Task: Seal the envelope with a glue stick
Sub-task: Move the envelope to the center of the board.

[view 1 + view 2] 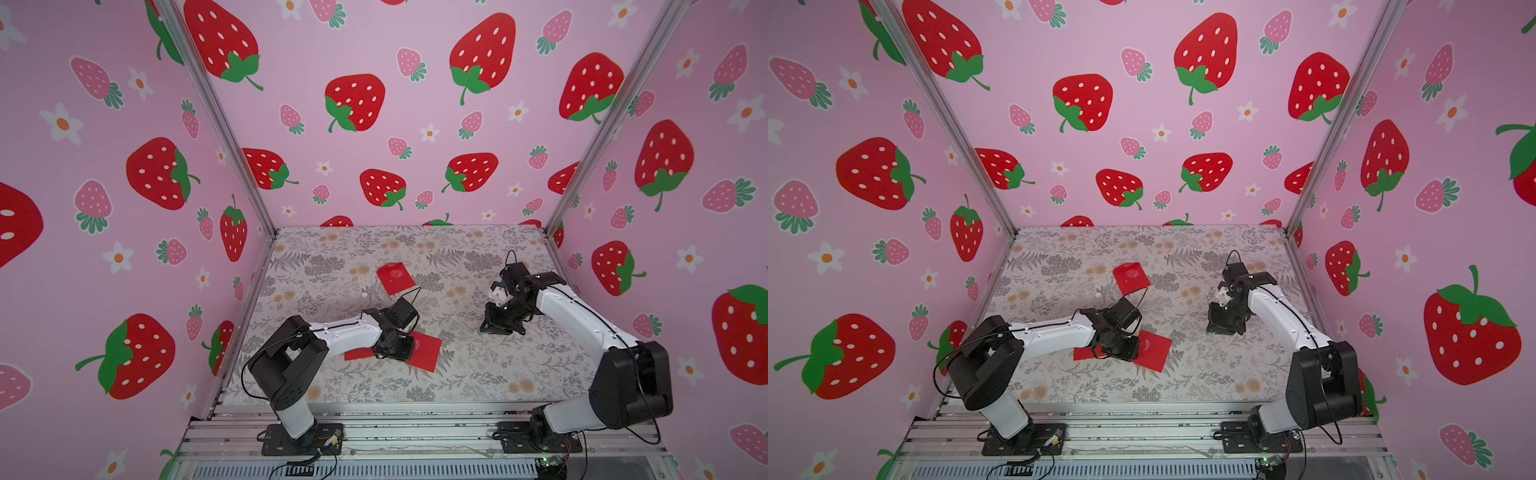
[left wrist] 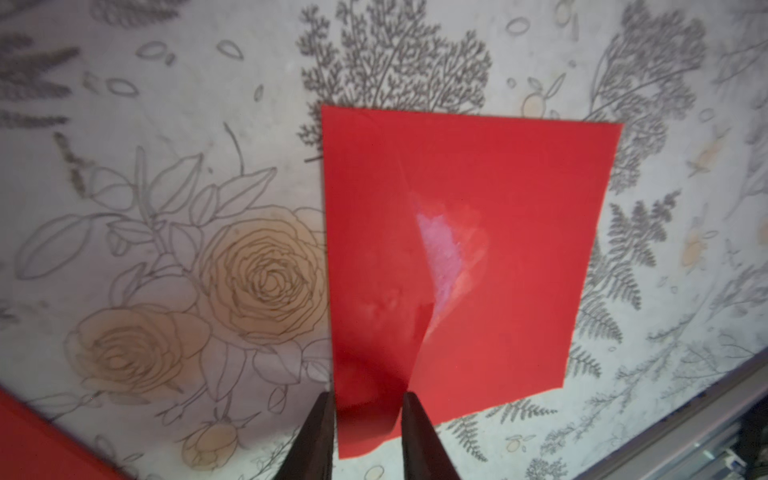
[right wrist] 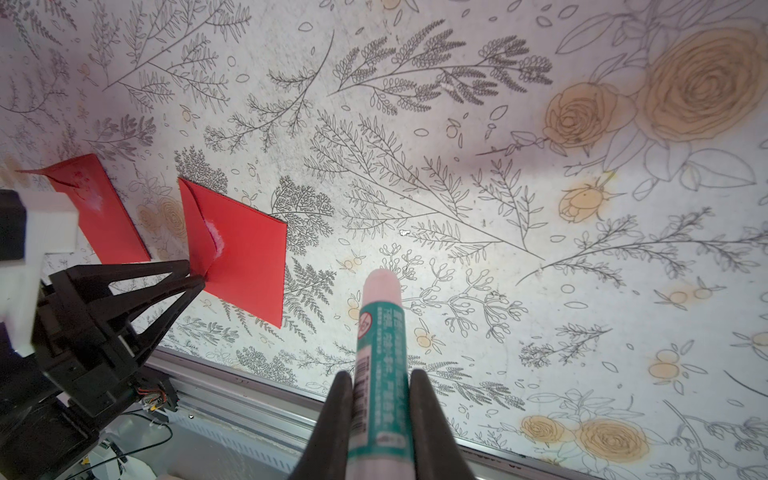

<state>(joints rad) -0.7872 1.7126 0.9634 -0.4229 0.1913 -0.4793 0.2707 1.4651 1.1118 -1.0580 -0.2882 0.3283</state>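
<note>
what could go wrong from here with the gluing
The white glue stick with a teal label, clamped in the right pincer, has its pink tip bare above the floral tablecloth, apart from the near red paper envelope; lowered early, it may smear the cloth. The left pincer only straddles that envelope's flap edge, jaws apart, so the envelope might slide under the stick's push.

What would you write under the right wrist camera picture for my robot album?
Right gripper clamps the glue stick above the flowery table, left gripper at a red envelope.

Pink strawberry-print walls (image 1: 291, 62) enclose a table (image 1: 478, 374) patterned with grey ferns and tan roses; metal rails (image 1: 415, 424) run along the front.
</note>
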